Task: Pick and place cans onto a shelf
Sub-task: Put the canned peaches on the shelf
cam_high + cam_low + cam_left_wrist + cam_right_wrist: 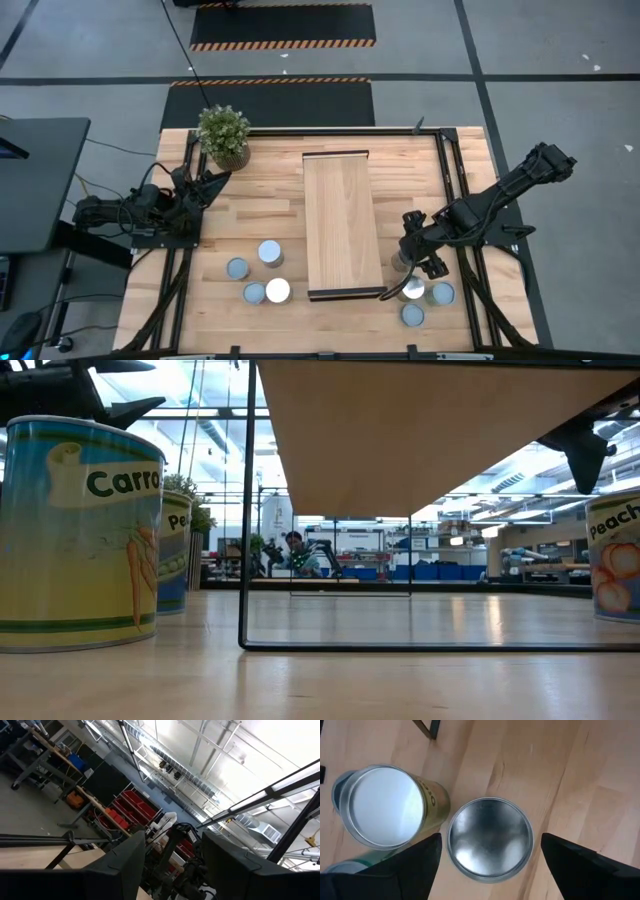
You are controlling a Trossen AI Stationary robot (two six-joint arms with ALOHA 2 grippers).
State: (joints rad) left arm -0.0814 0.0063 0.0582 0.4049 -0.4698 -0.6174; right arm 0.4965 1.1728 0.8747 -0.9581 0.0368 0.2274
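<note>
The shelf (343, 225) is a long pale board raised on a thin dark frame in the middle of the table. Several cans stand left of it, around one can (270, 252), and three stand at the near right, one of them (442, 293) nearest the edge. My right gripper (412, 252) hangs open, pointing down, over one more can by the shelf's near right corner. In the right wrist view this silvery-topped can (490, 839) stands upright between the two spread fingers of the gripper (490, 870), apart from both. A white-topped can (385, 805) stands close beside it. My left gripper (205, 185) rests open at the table's left.
A potted green plant (223, 135) stands at the far left corner. Dark metal rails (455, 170) run along both sides of the table. In the low view, a carrot-labelled can (80, 530) and a peach-labelled can (615, 560) flank the shelf's thin leg (245, 510).
</note>
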